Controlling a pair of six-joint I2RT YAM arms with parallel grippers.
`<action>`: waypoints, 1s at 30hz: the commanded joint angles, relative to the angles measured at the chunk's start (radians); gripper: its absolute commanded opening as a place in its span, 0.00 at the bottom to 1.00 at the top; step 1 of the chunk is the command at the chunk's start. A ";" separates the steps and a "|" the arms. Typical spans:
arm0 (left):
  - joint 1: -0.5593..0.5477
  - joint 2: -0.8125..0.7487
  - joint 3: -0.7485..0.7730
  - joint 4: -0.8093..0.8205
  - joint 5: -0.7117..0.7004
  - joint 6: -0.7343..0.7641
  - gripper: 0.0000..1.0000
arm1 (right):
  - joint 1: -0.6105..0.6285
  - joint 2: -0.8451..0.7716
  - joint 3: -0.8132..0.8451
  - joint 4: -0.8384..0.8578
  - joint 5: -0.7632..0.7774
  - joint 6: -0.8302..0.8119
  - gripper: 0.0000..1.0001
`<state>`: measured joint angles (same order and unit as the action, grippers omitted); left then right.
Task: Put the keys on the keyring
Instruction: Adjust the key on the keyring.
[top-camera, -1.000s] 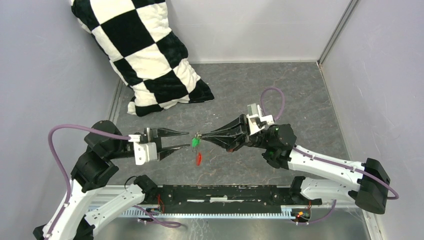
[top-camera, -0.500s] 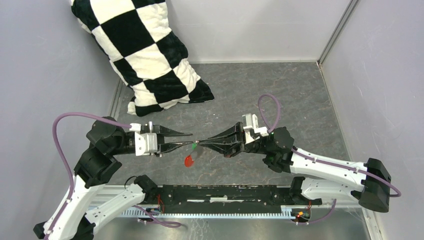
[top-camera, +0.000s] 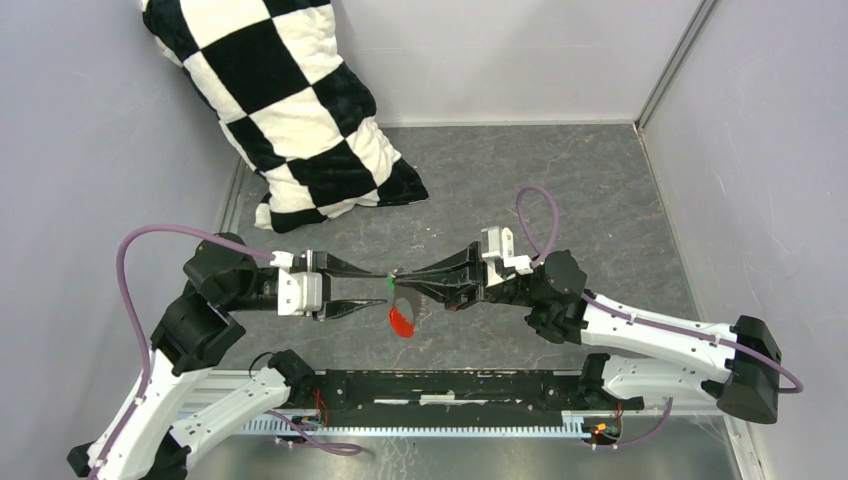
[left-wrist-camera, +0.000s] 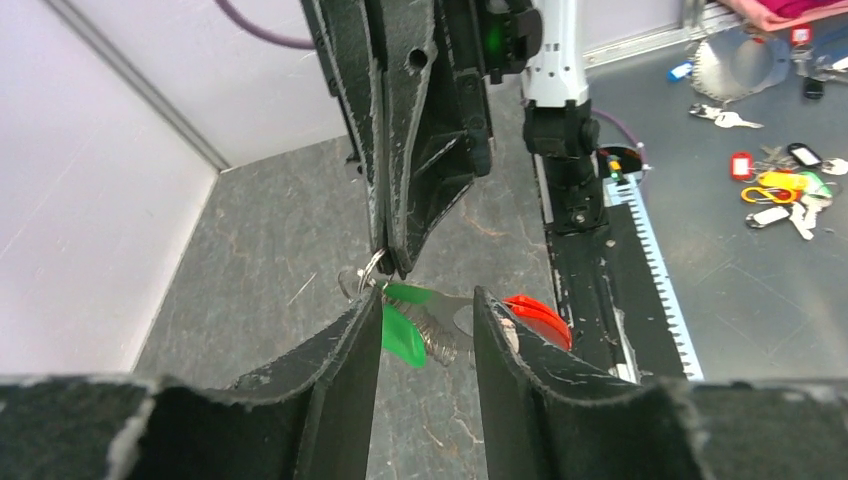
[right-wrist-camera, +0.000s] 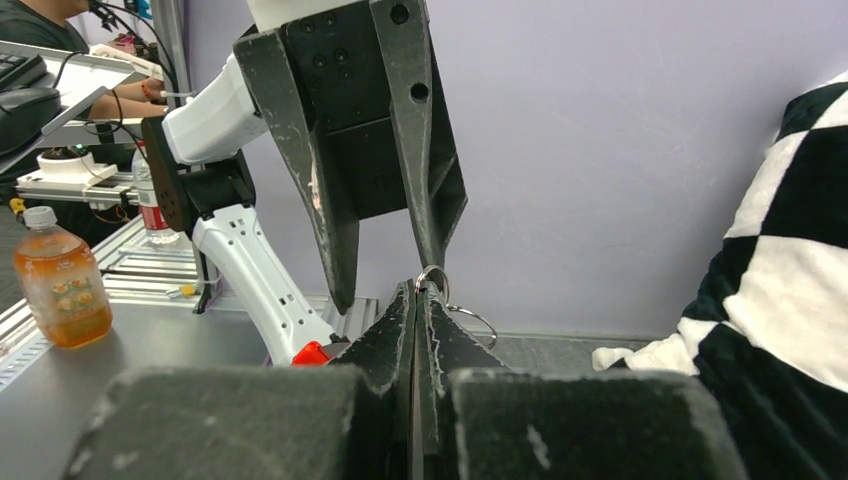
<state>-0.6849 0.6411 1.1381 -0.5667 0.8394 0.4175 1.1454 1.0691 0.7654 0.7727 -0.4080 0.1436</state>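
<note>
My right gripper (top-camera: 398, 276) is shut on the keyring's thin metal ring (right-wrist-camera: 432, 276) and holds it above the table; a second ring (right-wrist-camera: 476, 321) hangs beside it. The red tag (top-camera: 402, 320) dangles below. The green-headed key (left-wrist-camera: 404, 335) hangs from the ring with its metal blade (left-wrist-camera: 440, 336) next to it. My left gripper (top-camera: 381, 290) is open, and its two fingers (left-wrist-camera: 345, 360) straddle the green key without closing on it. In the right wrist view the left gripper's fingers (right-wrist-camera: 325, 200) stand just above my shut right gripper (right-wrist-camera: 418, 288).
A black-and-white checkered pillow (top-camera: 290, 110) lies at the back left against the wall. The black base rail (top-camera: 450, 385) runs along the near edge. Loose keys and tags (left-wrist-camera: 790, 185) lie beyond the rail. An orange bottle (right-wrist-camera: 62, 290) stands off the table.
My left gripper has stayed open and barely moved; its fingers straddle the hanging key. The right gripper shifted slightly left, and the red tag has swung.
</note>
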 joint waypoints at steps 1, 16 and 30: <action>0.001 -0.011 -0.012 0.070 -0.110 0.024 0.46 | 0.016 -0.002 0.060 0.011 0.000 -0.031 0.01; 0.001 -0.021 -0.021 0.015 -0.013 0.016 0.41 | 0.018 -0.006 0.077 -0.015 -0.013 -0.041 0.01; 0.001 -0.015 -0.036 0.046 -0.061 0.018 0.11 | 0.021 0.022 0.101 -0.045 -0.034 -0.042 0.01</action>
<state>-0.6849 0.6201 1.1088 -0.5507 0.7864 0.4202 1.1595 1.0840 0.8009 0.7143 -0.4286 0.1143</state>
